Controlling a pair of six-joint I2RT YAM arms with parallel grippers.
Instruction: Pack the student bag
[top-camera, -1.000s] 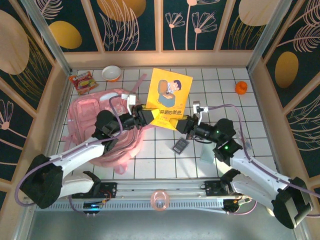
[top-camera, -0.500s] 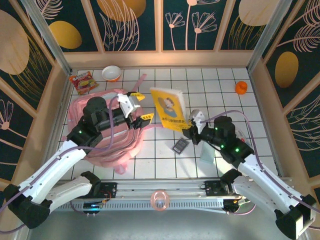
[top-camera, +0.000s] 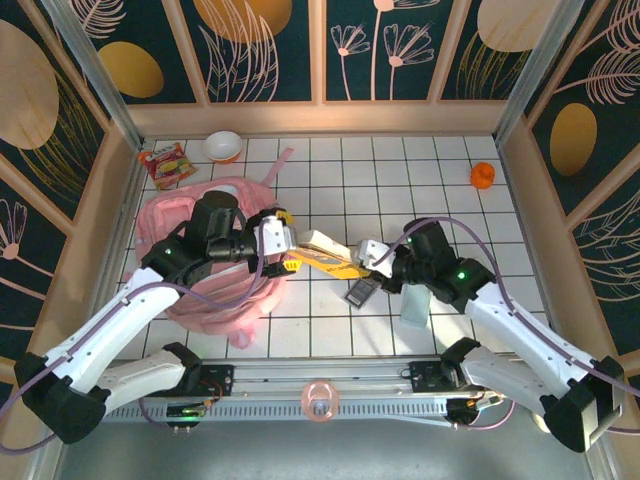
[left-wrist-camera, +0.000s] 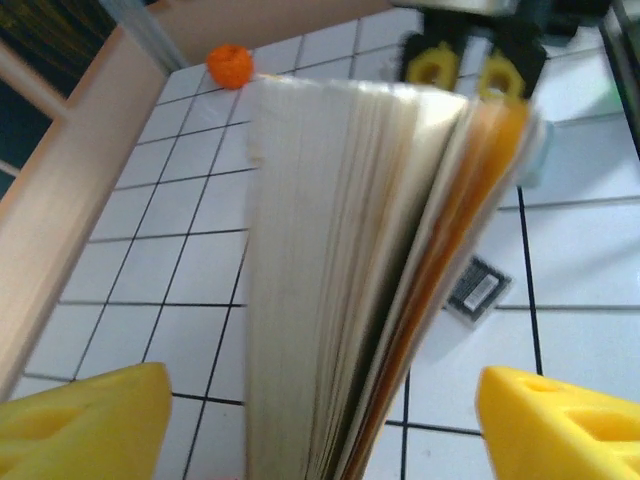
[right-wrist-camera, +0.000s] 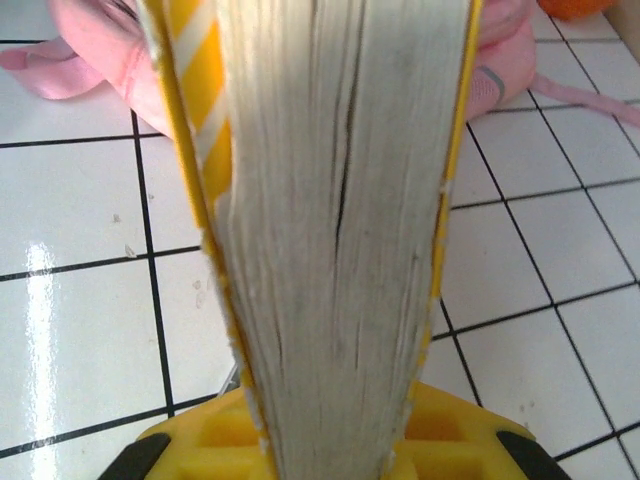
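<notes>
Two arms met over the white-tiled tabletop (top-camera: 440, 190) with a yellow book (top-camera: 325, 254) between them. The left arm (top-camera: 130, 310) reached in from the near left corner, elbow raised and wrist turned toward the centre. Its jaws stood released, the yellow pads (left-wrist-camera: 85, 420) spread wide to either side of the book's page edge (left-wrist-camera: 340, 250) with open gaps and no contact.

The right arm (top-camera: 520, 325) stretched in from the near right corner, forearm angled left and wrist low. Its jaws were clenched on the opposite end of the book, the pages (right-wrist-camera: 340, 200) wedged down between them. The book hung above the tiles, turned on its edge between the two pairs of jaws.

The student bag (top-camera: 165, 220), pink and slumped, lay directly beneath and behind the left jaws, with the left forearm crossing above it. From the right jaws it sat beyond the far end of the book (right-wrist-camera: 85, 45).

A small dark card (top-camera: 360, 292) rested on the tiles just below the right jaws. An orange object (top-camera: 483, 176) sat well apart from both, near the far right wall.
</notes>
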